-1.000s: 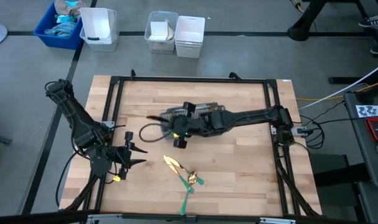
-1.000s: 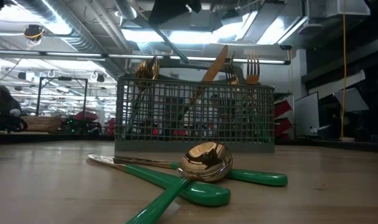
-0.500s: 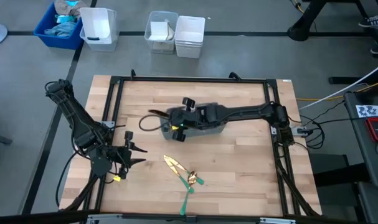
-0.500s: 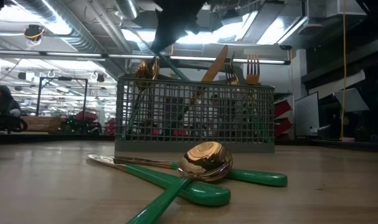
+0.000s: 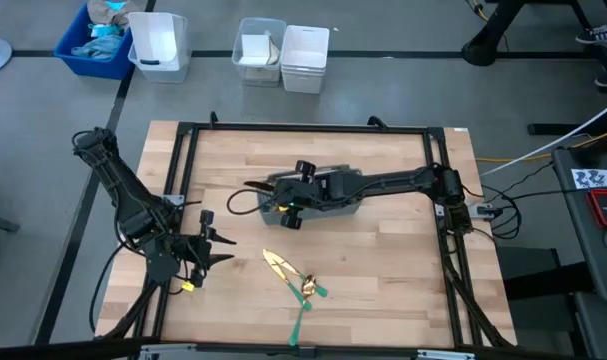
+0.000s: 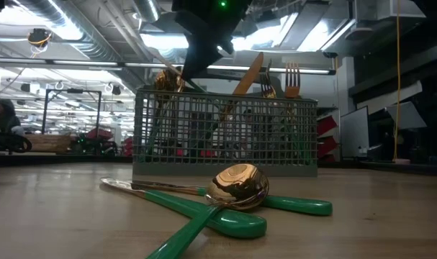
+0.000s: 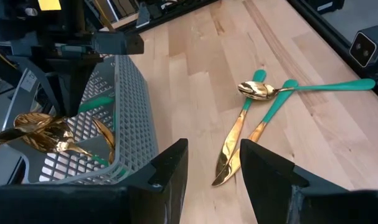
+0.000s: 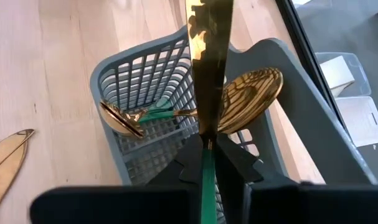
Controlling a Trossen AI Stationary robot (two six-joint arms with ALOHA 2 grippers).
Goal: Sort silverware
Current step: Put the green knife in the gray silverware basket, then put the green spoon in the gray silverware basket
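R gripper (image 8: 204,163) hangs over the grey mesh caddy (image 5: 313,196), jaws clamped on the green handle of a gold knife (image 8: 207,56). Step in hand, I'd say: dropping it into a compartment. Next: lower it, then release. L gripper (image 5: 215,250) waits at the bench's left edge, jaws part open, empty. Loose silverware (image 5: 295,282) lies on the bench (image 5: 383,290), near the caddy's front.

1. The high view looks straight down on the whole worktop (image 5: 383,270) and both arms.
2. The low view sits at worktop height, looking level across it, close to loose silverware (image 6: 232,198) with the grey mesh caddy (image 6: 225,137) behind.
3. The left wrist view faces that same silverware (image 7: 263,109) and caddy (image 7: 123,118).
4. The right wrist view looks closely down into the caddy (image 8: 151,106).
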